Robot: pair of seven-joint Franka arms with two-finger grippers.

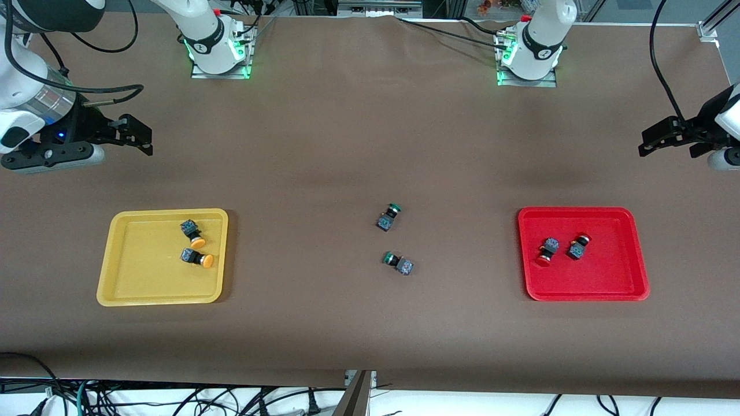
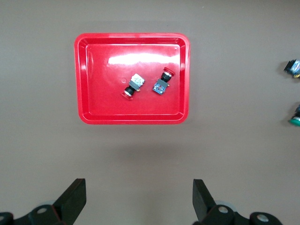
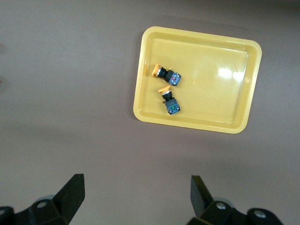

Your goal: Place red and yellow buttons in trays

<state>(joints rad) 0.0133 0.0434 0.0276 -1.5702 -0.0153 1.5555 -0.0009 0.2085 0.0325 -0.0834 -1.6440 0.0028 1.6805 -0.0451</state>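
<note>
Two orange-yellow buttons [image 1: 192, 233] [image 1: 196, 257] lie in the yellow tray [image 1: 144, 277] toward the right arm's end. Two red buttons [image 1: 546, 251] [image 1: 578, 247] lie in the red tray [image 1: 601, 280] toward the left arm's end. My right gripper [image 1: 144, 141] is open and empty, high over bare table beside the yellow tray [image 3: 220, 93]; its view shows both yellow buttons [image 3: 166, 74] [image 3: 169, 99]. My left gripper [image 1: 650, 141] is open and empty, high over bare table beside the red tray [image 2: 103, 93]; its view shows both red buttons [image 2: 132, 86] [image 2: 162, 82].
Two green-capped buttons [image 1: 389, 217] [image 1: 399, 263] lie on the brown table between the trays; they also show at the edge of the left wrist view [image 2: 293, 68] [image 2: 295, 117]. Both arm bases stand along the table edge farthest from the front camera.
</note>
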